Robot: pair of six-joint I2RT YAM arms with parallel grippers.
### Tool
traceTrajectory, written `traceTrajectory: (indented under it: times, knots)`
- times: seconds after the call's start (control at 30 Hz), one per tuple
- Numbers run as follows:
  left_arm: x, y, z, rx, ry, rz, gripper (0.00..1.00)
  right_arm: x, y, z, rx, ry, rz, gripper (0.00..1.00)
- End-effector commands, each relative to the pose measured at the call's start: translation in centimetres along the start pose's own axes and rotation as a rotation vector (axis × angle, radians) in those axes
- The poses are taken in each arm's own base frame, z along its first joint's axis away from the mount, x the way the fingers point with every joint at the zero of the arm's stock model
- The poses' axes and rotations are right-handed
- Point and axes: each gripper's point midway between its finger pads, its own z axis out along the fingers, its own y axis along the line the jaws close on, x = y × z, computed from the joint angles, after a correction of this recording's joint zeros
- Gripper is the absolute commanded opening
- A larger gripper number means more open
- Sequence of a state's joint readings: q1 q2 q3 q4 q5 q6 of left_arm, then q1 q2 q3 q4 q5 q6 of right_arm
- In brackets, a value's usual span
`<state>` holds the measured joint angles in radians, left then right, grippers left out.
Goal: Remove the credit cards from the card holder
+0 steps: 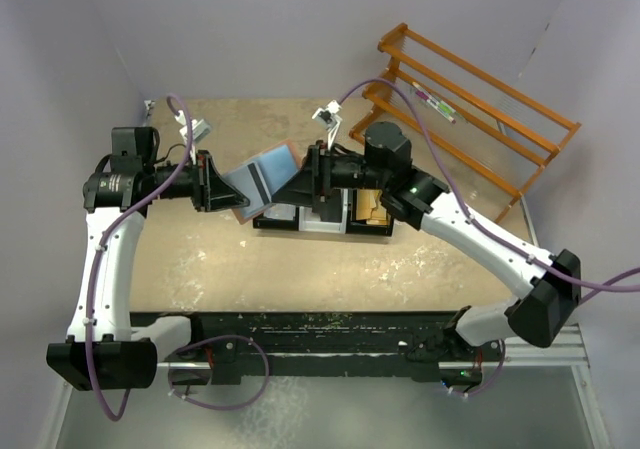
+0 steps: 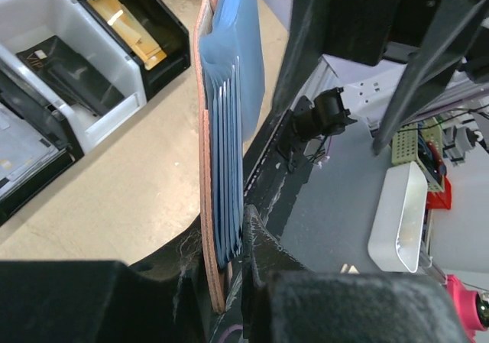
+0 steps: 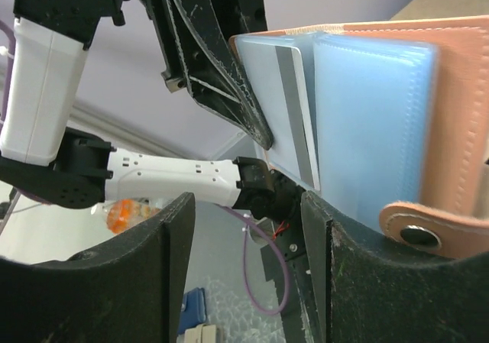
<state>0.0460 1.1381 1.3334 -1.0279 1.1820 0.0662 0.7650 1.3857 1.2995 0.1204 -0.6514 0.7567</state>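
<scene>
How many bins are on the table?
3, in one row: left black bin, middle white bin with a black pouch, right black bin with tan paper. Others may be hidden.

Pale lilac walls (image 1: 300,29) close round my tan table (image 1: 330,279). An orange wooden rack (image 1: 490,77) stands in the far right corner. Soft, even light; grey floor (image 1: 330,409) below the near edge.

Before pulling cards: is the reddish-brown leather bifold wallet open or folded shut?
Open: the wallet shows light blue sleeves, a pale grey striped card protruding.
</scene>
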Motion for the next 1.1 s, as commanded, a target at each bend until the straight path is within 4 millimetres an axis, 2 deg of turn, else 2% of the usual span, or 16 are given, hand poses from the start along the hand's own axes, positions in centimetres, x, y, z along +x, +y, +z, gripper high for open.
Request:
traceTrajectory:
  times: [0.0, 0.3, 0.6, 0.87, 0.97, 1.03, 1.07]
  knots:
    - [-1.2, -2.6, -0.4, 0.113, -0.034, 0.065, 0.0, -1.8, 2.8, 0.6, -0.1, -0.034, -0.084, 0.59]
    - [-0.7, -4.6, -0.7, 0.218, -0.034, 0.061, 0.0, -1.5, 2.7, 1.0, -0.116, -0.008, -0.081, 0.5]
    - [-0.4, -4.5, -0.7, 0.218, -0.03, 0.045, 0.0, -2.1, 3.1, 1.6, -0.136, 0.012, -0.107, 0.34]
    - [-0.5, -4.5, -0.7, 0.214, -0.033, 0.042, 0.0, -1.8, 2.9, 2.4, -0.148, 0.024, -0.104, 0.28]
    - [-0.5, -4.5, -0.7, 0.219, -0.034, 0.04, 0.0, -1.6, 3.2, 2.5, -0.16, 0.025, -0.106, 0.21]
    - [-0.4, -4.6, -0.7, 0.228, -0.035, 0.038, 0.0, -1.5, 3.2, 2.5, -0.159, 0.03, -0.089, 0.21]
    - [-0.4, -4.8, -0.7, 0.232, -0.036, 0.039, 0.0, -1.3, 3.1, 2.4, -0.154, 0.044, -0.074, 0.24]
